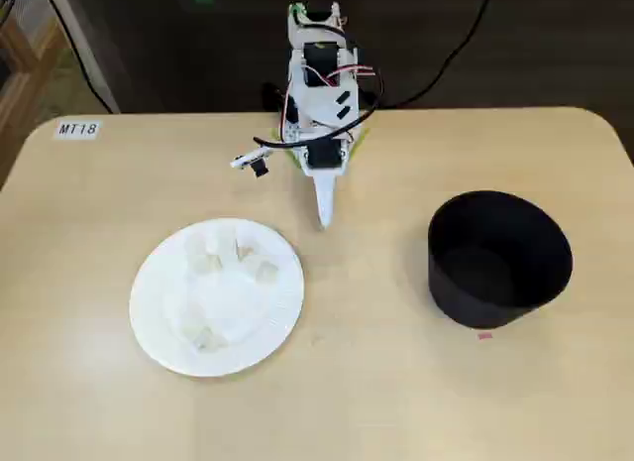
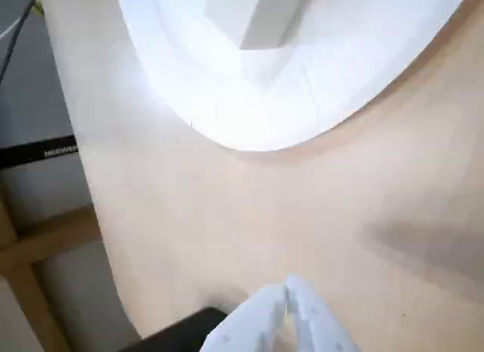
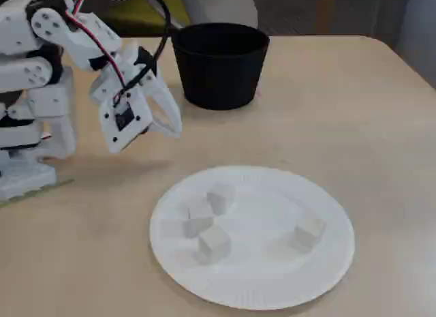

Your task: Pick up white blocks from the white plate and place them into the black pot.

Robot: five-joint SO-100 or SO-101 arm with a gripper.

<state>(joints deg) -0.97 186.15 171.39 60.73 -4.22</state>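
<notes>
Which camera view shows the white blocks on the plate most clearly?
The low fixed view: the white blocks stand out as separate cubes on the white plate. In the fixed view from above, the blocks blend into the plate. The wrist view shows only part of one block.

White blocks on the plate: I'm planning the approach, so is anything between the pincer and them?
Nothing visible. The pincer hangs shut above bare table beside the white plate; the white blocks lie uncovered, and the black pot stands off to the other side.
</notes>
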